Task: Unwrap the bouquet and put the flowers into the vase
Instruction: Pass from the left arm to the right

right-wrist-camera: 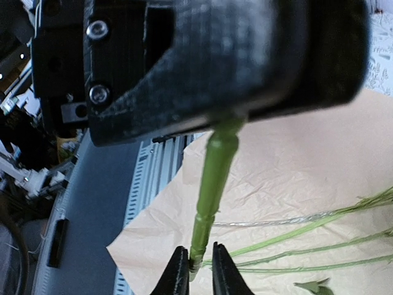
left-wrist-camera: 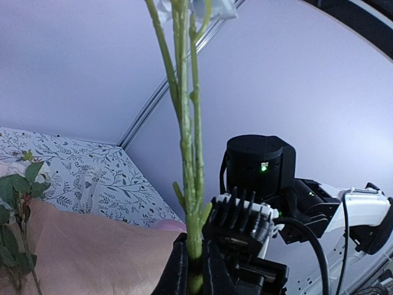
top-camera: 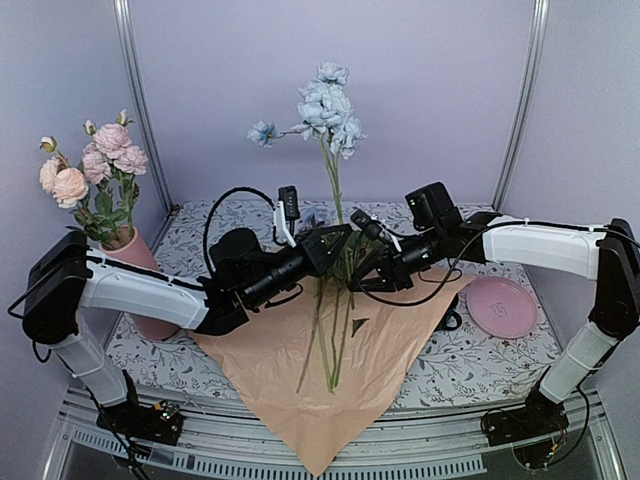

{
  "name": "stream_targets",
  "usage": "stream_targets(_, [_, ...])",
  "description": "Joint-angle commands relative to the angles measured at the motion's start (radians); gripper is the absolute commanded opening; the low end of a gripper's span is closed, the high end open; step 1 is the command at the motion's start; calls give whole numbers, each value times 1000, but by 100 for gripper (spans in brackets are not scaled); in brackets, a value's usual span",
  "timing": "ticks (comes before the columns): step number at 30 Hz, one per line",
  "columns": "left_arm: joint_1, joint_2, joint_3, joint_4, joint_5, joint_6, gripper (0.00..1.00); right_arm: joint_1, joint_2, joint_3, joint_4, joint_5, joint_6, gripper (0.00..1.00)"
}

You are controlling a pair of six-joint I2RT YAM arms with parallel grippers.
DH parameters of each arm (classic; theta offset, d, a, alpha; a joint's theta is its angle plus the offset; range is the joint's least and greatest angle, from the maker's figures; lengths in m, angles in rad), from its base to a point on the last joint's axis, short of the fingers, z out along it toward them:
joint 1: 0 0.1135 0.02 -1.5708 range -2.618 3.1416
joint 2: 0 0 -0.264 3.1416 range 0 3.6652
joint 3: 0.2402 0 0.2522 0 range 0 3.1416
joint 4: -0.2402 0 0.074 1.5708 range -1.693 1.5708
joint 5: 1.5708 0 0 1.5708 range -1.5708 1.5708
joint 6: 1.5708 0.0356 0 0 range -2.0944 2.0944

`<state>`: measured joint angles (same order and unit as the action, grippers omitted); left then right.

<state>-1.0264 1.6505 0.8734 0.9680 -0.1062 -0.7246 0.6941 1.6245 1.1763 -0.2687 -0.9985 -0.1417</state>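
blue flower [top-camera: 325,105] stands upright above the far edge of the paper [top-camera: 300,400], its stem pinched tight between the fingers of the left gripper [top-camera: 335,240]. just below that grip, the right gripper [right-wrist-camera: 198,270] straddles the stem's bottom tip with jaws set narrow; whether they press it i cannot tell. the paper lies spread flat, peach side up, with loose stems [top-camera: 335,350] across its middle. left of the paper stands the vase [top-camera: 140,258], holding pink flowers [top-camera: 100,160]. right of the paper sits a pink plate [top-camera: 500,307].
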Motion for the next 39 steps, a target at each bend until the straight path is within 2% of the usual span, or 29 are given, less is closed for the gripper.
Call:
stream_targets(1, [10, 3, -19, 52, 13, 2, 0, 6, -3, 26, 5, -30, -11, 10])
stream_targets(3, [10, 2, -24, 51, 13, 5, 2, 6, -10, 26, -2, -24, -25, 4])
stream_targets(7, [14, -14, -37, 34, 7, 17, 31, 5, -22, 18, -39, -15, -66, 0])
stream_targets(11, [26, -42, -63, 32, -5, 26, 41, 6, -38, -8, -90, 4, -120, 0])
stream_targets(28, [114, -100, -70, 6, 25, 20, 48, 19, -7, -11, -208, 67, -233, 0])
stream_targets(39, [148, -72, -17, -2, 112, -10, 45, 48, 4, -21, -213, 109, -251, 0])
